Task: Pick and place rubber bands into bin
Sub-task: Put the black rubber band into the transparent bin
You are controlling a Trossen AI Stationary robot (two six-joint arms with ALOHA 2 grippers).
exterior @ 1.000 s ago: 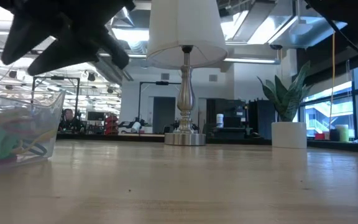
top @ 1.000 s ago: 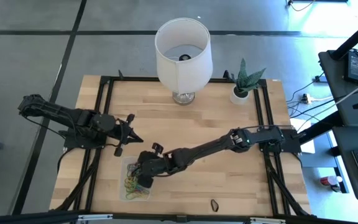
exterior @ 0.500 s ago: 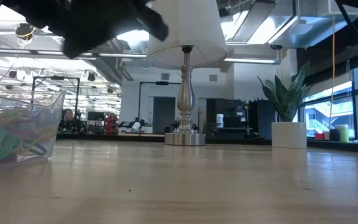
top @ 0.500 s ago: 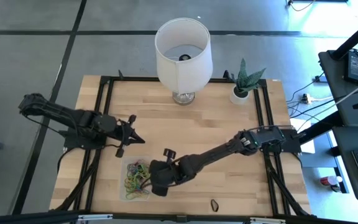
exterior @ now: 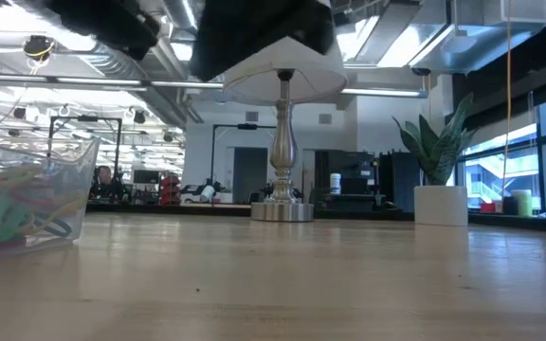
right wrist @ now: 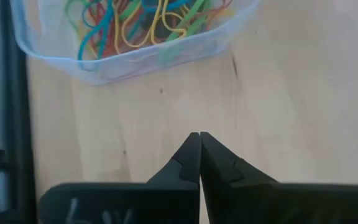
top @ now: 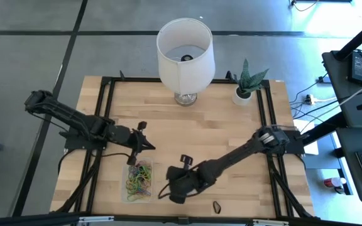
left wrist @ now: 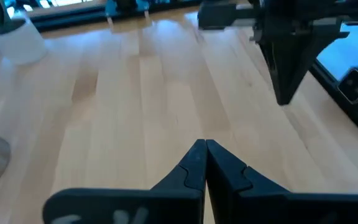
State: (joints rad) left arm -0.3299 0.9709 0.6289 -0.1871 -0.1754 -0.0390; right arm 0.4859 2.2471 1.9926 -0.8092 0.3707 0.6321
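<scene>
Nearby, right gripper (top: 173,193) closed beside bin (top: 126,196)

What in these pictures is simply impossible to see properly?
- Bin, low view: cut off by the picture's left edge.
- Small dark loop near the table's front edge, high view: too small to tell if it is a rubber band.
- Rubber bands, right wrist view: the pile runs off the top edge.
- Right pincer, low view: only a dark shape overhead; its tips are hard to make out.

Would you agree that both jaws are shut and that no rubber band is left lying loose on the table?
Not quite. Both jaws are shut, but the high view shows one dark rubber band lying loose on the table, right of the bin, near the front edge.
</scene>
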